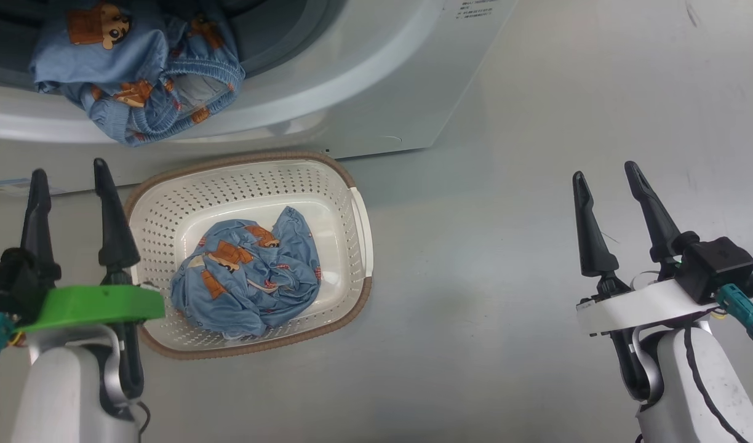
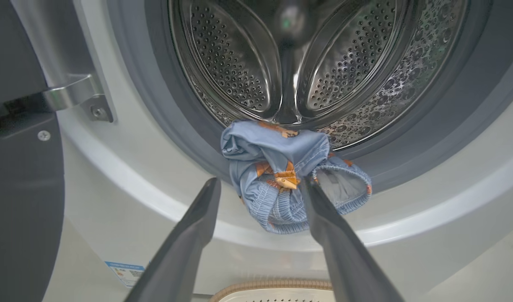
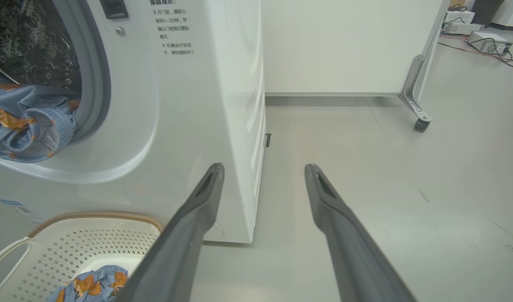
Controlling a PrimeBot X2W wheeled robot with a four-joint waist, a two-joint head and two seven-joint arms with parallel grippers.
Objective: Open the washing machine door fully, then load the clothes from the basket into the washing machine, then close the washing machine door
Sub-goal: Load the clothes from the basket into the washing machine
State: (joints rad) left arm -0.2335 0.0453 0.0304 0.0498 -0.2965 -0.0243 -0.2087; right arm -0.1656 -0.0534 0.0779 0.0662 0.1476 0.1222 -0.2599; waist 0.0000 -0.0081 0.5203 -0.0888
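Door (image 2: 22, 188): a dark slab standing wide open to the left of the washing machine (image 1: 376, 86) opening, held on by a metal hinge (image 2: 76, 94).
Left gripper (image 1: 69, 171): two long dark fingers spread wide with nothing between them, pointing at the washing machine's opening from in front.
Hanging garment (image 1: 136, 67): soft light-blue cloth printed with small orange-brown cartoon figures, with a gathered elastic edge. It is draped over the washing machine's grey rubber lip (image 2: 189, 121), partly inside the steel drum (image 2: 239, 63) and partly dangling outside.
Basket (image 1: 241, 159): cream perforated plastic with a brown woven-look rim, on the floor (image 1: 505, 277) just in front of the washing machine's base, below the opening.
Crumpled garment (image 1: 247, 277): the same blue printed cloth, bunched in the bottom of the basket.
Right gripper (image 1: 605, 173): fingers spread wide and empty, above bare floor, well to the right of the washing machine's front corner.
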